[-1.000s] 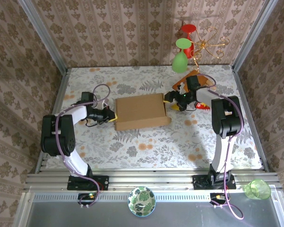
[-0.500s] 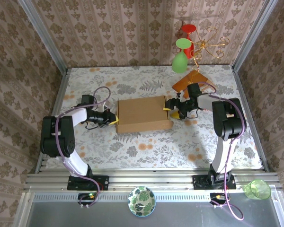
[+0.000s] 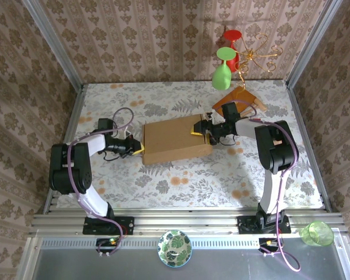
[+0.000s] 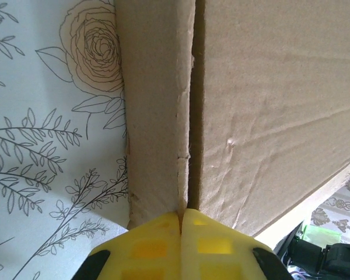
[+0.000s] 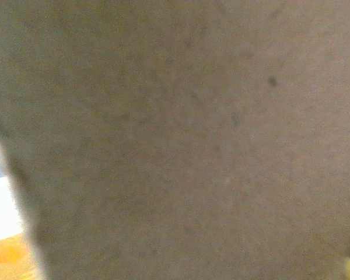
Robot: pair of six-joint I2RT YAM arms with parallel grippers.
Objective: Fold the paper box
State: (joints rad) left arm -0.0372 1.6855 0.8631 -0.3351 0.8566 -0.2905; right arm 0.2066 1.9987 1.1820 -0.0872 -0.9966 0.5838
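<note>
- Since a second ago the right gripper (image 3: 200, 130) has travelled left from beside the wooden board (image 3: 240, 97) onto the right end of the paper box (image 3: 174, 141). The box has turned slightly, and its right end now sits further back.
- The left gripper (image 3: 136, 150) has also edged right. Its yellow fingertips (image 4: 163, 233) are pressed together with nothing between them, and they butt against the seam at the box's near-left corner.
- The right gripper's jaws stand wide apart at the middle of the box's right end. Its wrist camera is hard up against blurred cardboard, so I cannot tell whether they are pinching a flap or only resting on it.
- The box lies mid-table (image 3: 163, 182) between the two arms, with its brown top panel facing up.
- Risk: the left side is only braced by closed tips. A strong push from the right could make the box pivot or slide on the cloth.
- Risk: if the right jaws have no real hold, the flap may spring back or crease off its fold line.
</note>
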